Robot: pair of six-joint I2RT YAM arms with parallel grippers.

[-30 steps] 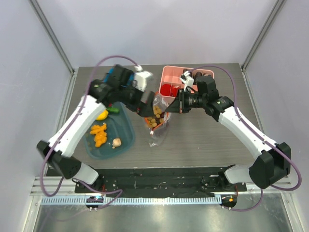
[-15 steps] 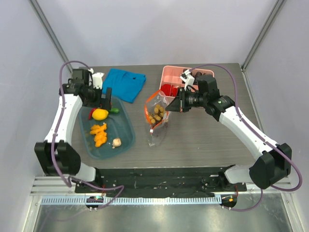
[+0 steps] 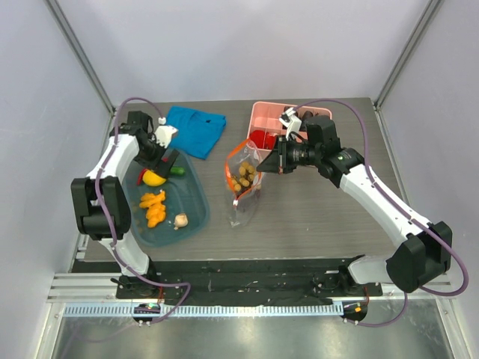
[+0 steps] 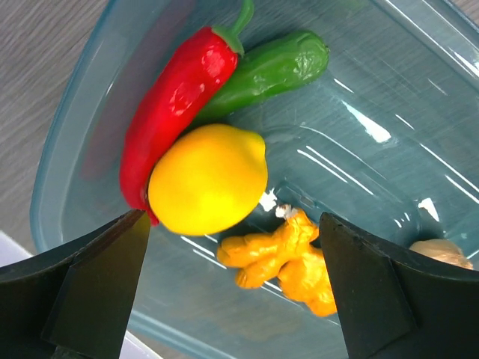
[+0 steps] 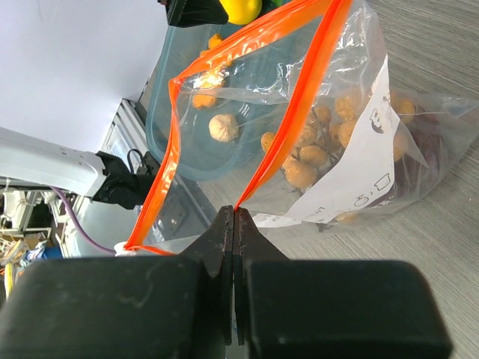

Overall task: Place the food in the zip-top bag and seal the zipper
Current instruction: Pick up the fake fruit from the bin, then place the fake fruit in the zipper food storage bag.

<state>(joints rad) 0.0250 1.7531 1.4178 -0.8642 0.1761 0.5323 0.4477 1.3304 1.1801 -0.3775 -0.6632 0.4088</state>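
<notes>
The zip-top bag [image 3: 241,187] stands mid-table, mouth open, with tan round pieces and something dark purple inside. My right gripper [image 3: 263,166] is shut on its red-orange zipper [image 5: 292,120], holding that edge up in the right wrist view [image 5: 234,217]. A white slider tab [image 5: 123,249] sits at the strip's end. My left gripper [image 4: 236,288] is open, low over the teal tub [image 3: 200,213]. Between its fingers lie the lemon [image 4: 208,179] and orange pieces [image 4: 288,258]. Beyond are the red chili [image 4: 176,105] and green vegetable [image 4: 269,67]. The garlic bulb [image 3: 180,220] lies at the tub's near end.
A blue cloth [image 3: 194,129] lies at the back left, beside the tub. A pink divided box [image 3: 271,118] with dark and red items stands behind the right gripper. The arm bases sit at the table's near edge.
My left arm has swung left, away from the bag's mouth and down over the tub, uncovering the blue cloth. The right gripper and the bag have not moved.
</notes>
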